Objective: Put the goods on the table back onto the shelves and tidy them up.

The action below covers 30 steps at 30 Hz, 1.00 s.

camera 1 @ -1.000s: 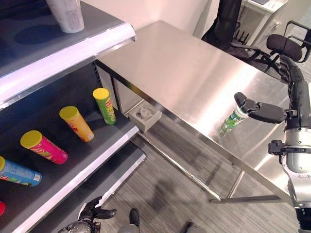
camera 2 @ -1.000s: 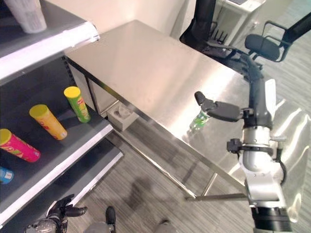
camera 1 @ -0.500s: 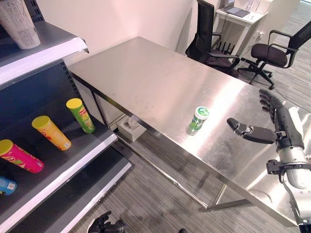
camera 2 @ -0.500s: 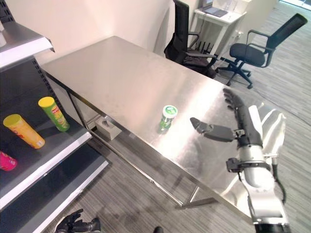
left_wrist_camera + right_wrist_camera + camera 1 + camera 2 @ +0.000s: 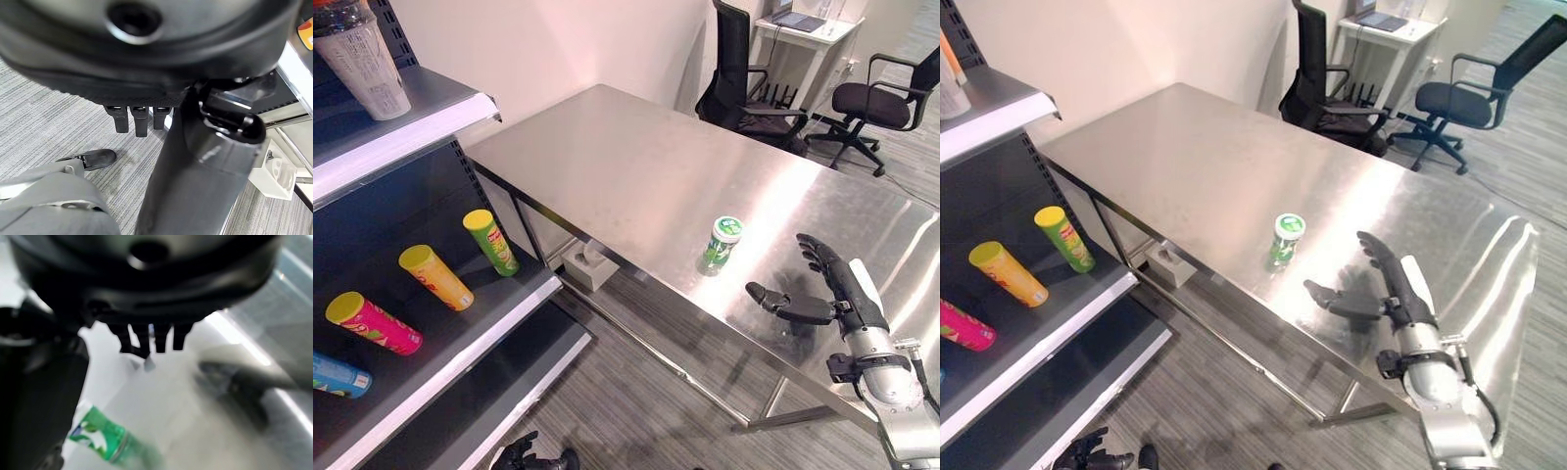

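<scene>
Looking down, we see a small green can standing upright near the steel surface's near edge. Our right robot hand hovers just right of it, fingers spread wide, holding nothing. Our left robot hand hangs low, loosely open.

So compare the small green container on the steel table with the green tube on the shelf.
The small green white-lidded container stands upright on the steel table; the green yellow-lidded tube stands on the dark shelf. The container is short, the tube long and slim. Both are green cylinders, untouched.
</scene>
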Available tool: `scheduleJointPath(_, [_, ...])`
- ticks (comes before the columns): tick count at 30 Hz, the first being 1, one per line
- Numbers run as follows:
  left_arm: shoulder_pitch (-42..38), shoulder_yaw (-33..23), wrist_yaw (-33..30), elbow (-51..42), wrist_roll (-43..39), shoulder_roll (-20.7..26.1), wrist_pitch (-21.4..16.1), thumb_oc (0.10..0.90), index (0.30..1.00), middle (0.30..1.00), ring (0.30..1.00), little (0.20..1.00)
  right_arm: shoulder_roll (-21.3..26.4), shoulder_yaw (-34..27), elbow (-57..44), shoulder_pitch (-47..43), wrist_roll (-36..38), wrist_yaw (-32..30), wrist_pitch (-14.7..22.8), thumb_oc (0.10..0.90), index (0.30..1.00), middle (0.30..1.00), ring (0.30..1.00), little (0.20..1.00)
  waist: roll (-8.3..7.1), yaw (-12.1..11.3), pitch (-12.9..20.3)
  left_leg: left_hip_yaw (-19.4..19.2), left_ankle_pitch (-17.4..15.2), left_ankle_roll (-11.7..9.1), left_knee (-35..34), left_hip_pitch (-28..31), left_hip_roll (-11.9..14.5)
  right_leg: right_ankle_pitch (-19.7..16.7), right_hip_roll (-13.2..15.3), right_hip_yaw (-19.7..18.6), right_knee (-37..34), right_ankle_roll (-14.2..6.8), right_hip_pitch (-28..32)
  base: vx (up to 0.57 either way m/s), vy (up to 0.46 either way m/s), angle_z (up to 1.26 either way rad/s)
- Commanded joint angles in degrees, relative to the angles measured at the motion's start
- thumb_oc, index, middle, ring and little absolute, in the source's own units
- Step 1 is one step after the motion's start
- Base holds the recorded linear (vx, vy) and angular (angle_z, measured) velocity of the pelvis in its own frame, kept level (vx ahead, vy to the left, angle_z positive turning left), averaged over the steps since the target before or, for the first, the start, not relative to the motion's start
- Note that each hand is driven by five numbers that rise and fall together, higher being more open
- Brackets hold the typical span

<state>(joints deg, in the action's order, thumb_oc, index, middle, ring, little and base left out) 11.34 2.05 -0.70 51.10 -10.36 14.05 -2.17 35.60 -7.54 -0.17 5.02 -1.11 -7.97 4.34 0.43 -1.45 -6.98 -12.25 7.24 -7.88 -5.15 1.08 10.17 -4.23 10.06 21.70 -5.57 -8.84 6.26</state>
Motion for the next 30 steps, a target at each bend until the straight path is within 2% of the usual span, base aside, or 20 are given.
scheduleJointPath(1, [-3.62,0.01,-1.26,-0.77,1.33,3.66,-2.29,0.8,0.9,0.9,0.9,0.9,2.22,-5.18,-1.75,-9.53,-3.08,-6.55,3.2,0.8,0.9,0.9,0.9,0.9,-2.18,-1.78,-0.27,-0.96,-3.91,0.0,0.15,0.66,-0.69,3.11,1.51,0.16,0.57,-2.47,0.46,0.03,0.042,0.17])
scheduleJointPath(8, [-3.04,-0.15,-1.9,-0.79,1.5,4.15,-2.13,0.8,0.9,0.9,0.9,0.9,2.64,-3.84,-0.58,-13.24,-6.08,-9.26,1.79,0.8,0.9,0.9,0.9,0.9,-2.59,-3.8,-0.81,0.41,-4.27,0.47,0.15,-0.41,-1.86,3.0,2.43,1.52,0.57,-2.69,0.69,0.03,0.035,0.11])
scheduleJointPath(25, [-2.31,-0.33,-1.83,-1.6,1.68,4.43,-2.18,0.8,0.9,0.9,0.9,0.9,4.1,-3.73,1.99,-11.79,-7.76,-8.54,0.91,0.8,0.9,0.9,0.9,0.9,-3.33,-4.69,-1.68,1.5,-4.59,0.8,0.15,-0.69,-2.65,2.85,3.1,2.72,0.57,-3.01,0.98,0.01,0.011,0.06])
scheduleJointPath(26, [-2.28,-0.36,-1.92,-1.78,1.5,4.42,-2.16,0.8,0.9,0.9,0.9,0.9,3.94,-3.37,2.09,-12.28,-7.59,-8.57,0.91,0.725,0.787,0.787,0.787,0.787,-3.38,-4.87,-1.76,1.54,-4.57,0.81,0.15,-0.7,-2.66,2.86,3.11,2.88,0.57,-3.0,0.99,0.0,0.0,0.0])
scheduleJointPath(27, [-2.25,-0.39,-1.92,-1.82,1.48,4.44,-2.11,0.8,0.9,0.9,0.9,0.9,3.82,-3.23,2.05,-12.45,-7.61,-8.59,0.89,0.596,0.594,0.594,0.594,0.594,-3.41,-4.99,-1.78,1.58,-4.57,0.79,0.15,-0.71,-2.67,2.85,3.11,2.96,0.57,-3.0,1.04,0.0,0.0,0.0])
scheduleJointPath(28, [-2.24,-0.41,-1.91,-1.83,1.48,4.45,-2.1,0.8,0.9,0.9,0.9,0.9,3.81,-3.21,2.05,-12.47,-7.61,-8.59,0.89,0.563,0.545,0.545,0.545,0.545,-3.42,-4.97,-1.79,1.58,-4.57,0.79,0.15,-0.71,-2.67,2.85,3.11,2.97,0.57,-3.0,1.05,0.0,0.0,0.0])
scheduleJointPath(29, [-2.18,-0.5,-1.98,-1.51,1.54,4.42,-2.03,0.8,0.9,0.9,0.9,0.9,3.47,-3.19,1.88,-12.68,-7.33,-8.71,0.93,0.4,0.3,0.3,0.3,0.3,-3.46,-5.15,-1.77,1.69,-4.57,0.77,0.15,-0.72,-2.71,2.88,3.1,2.98,0.57,-2.98,1.13,0.0,0.0,0.0])
scheduleJointPath(30, [-2.02,-0.61,-1.97,-1.42,1.58,4.37,-1.96,0.8,0.9,0.9,0.9,0.9,3.2,-3.12,1.76,-13.15,-6.97,-8.92,1.03,0.4,0.3,0.3,0.3,0.3,-3.51,-5.4,-1.8,1.84,-4.59,0.79,0.15,-0.76,-2.73,2.91,3.06,3.04,0.57,-2.96,1.17,0.0,0.0,0.0])
